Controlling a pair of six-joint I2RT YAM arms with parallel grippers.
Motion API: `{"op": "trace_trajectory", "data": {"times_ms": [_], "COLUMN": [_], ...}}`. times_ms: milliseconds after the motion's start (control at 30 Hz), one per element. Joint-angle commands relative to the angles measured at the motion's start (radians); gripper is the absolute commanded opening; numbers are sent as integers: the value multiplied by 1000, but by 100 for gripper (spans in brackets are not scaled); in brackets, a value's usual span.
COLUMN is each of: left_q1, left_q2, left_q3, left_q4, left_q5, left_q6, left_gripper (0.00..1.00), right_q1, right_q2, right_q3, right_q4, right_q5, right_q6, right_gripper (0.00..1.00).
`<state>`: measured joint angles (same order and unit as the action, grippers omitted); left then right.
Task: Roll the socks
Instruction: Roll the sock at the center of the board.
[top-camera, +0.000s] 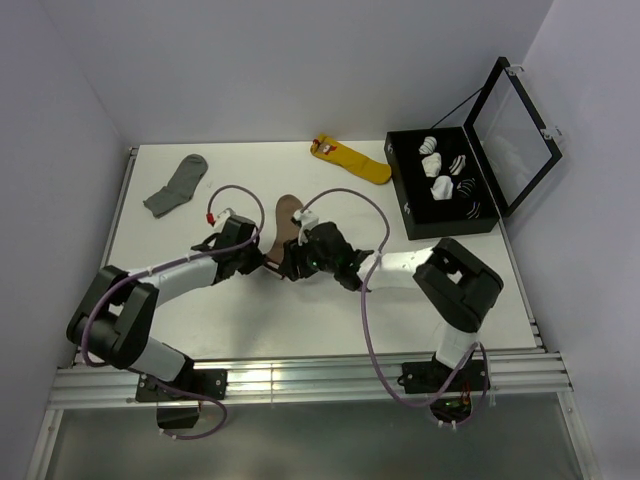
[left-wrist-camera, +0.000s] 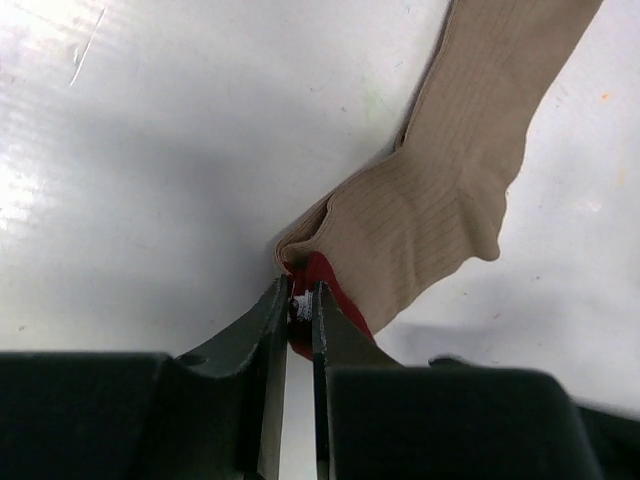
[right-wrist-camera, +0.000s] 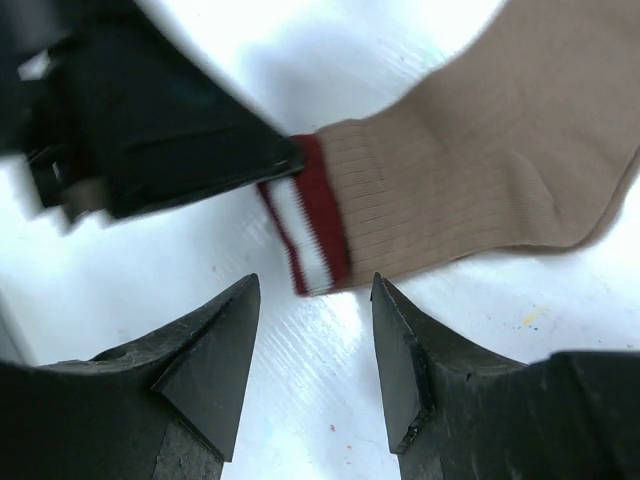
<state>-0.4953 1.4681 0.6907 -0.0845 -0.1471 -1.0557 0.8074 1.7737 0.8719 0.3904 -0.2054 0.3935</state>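
A tan-brown sock (top-camera: 288, 215) lies on the white table, its dark red and white striped cuff (right-wrist-camera: 305, 225) toward the arms. My left gripper (left-wrist-camera: 300, 300) is shut on the cuff's edge, red and white fabric pinched between its fingers. The sock body (left-wrist-camera: 450, 190) stretches up and right in the left wrist view. My right gripper (right-wrist-camera: 315, 290) stands open just short of the cuff's other corner, nothing between its fingers. The left gripper's dark fingers (right-wrist-camera: 180, 150) show at the cuff in the right wrist view. Both grippers meet at the sock's near end (top-camera: 278, 262).
A plain grey sock (top-camera: 177, 186) lies at the back left. A yellow sock with a red tag (top-camera: 350, 158) lies at the back centre. An open black case (top-camera: 440, 185) with rolled socks inside stands at the back right, its lid (top-camera: 515, 125) raised.
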Motion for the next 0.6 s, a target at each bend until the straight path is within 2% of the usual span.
{"op": "trace_trajectory", "data": {"times_ms": [0, 267, 567], "left_q1": [-5, -5, -5], "left_q2": [41, 98, 110], "left_q3": [78, 118, 125], "left_q4": [-93, -132, -143], "left_q5": [3, 23, 34], "left_q6": [69, 85, 91], "left_gripper": [9, 9, 8], "right_q1": [91, 188, 239], "right_q2": [-66, -22, 75], "right_q3": [-56, -44, 27], "right_q4": [62, 154, 145], "right_q5": [240, 360, 377], "right_q6": [-226, -357, -427], "right_gripper": [56, 56, 57]}}
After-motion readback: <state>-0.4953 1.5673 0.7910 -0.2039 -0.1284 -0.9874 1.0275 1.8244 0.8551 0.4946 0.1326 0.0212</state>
